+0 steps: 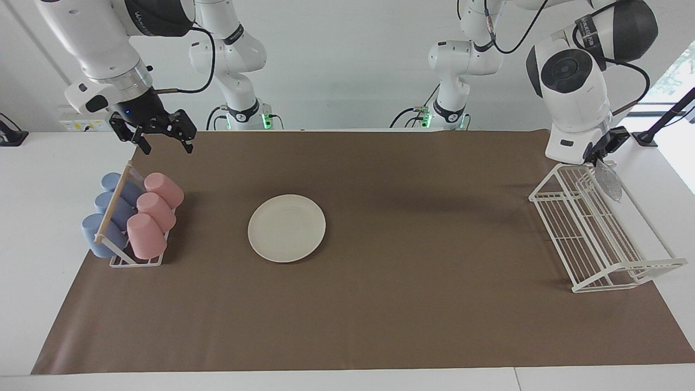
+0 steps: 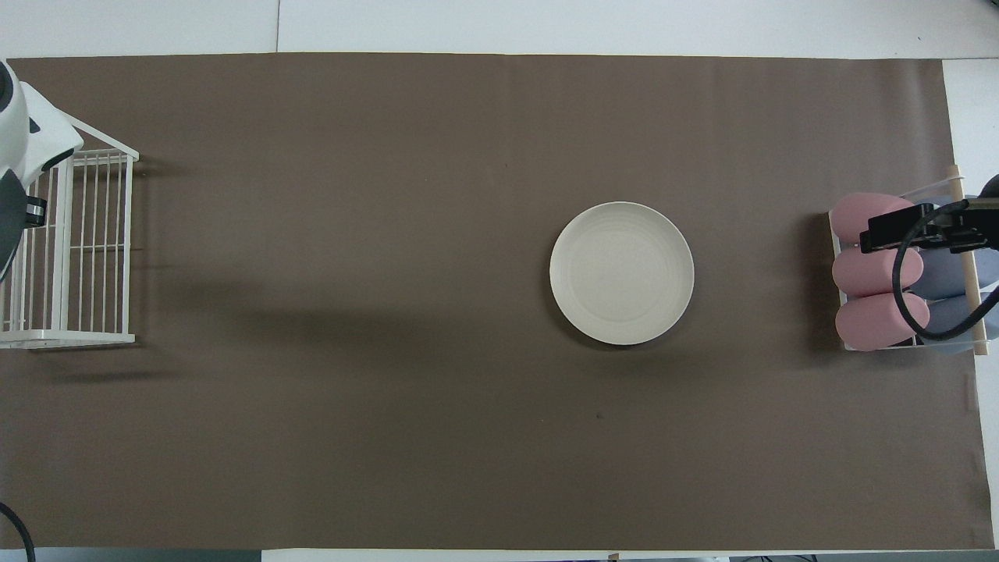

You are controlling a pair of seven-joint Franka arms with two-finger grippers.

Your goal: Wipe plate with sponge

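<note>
The plate (image 1: 286, 228) lies flat on the brown mat (image 1: 380, 326) that covers the counter (image 1: 32, 228), toward the right arm's end of it; in the overhead view it sits at about three o'clock from the mat's middle, and nothing rests on it or touches it. The left tool (image 1: 601, 156) is up in the air over the white wire rack (image 1: 597, 239), above the rack's end that is nearer to the robots, at the left arm's end of the counter. Its fingers are pinched together on the sponge (image 1: 609, 183), which hangs down from them as a thin, shiny grey wad over the rack's wires, well apart from the plate; whether the wad's lower end touches the wires cannot be told. In the overhead view only the left arm's white shell shows at nine o'clock, and the sponge is hidden there. The right tool (image 1: 160, 138) hangs over the cup holder (image 1: 136, 259) in the overhead view, its two fingers spread wide with nothing between them; this arm waits. The holder carries pink cups (image 1: 155, 213) and blue cups (image 1: 106, 214) lying on their sides in two rows, the pink row on the plate's side.
</note>
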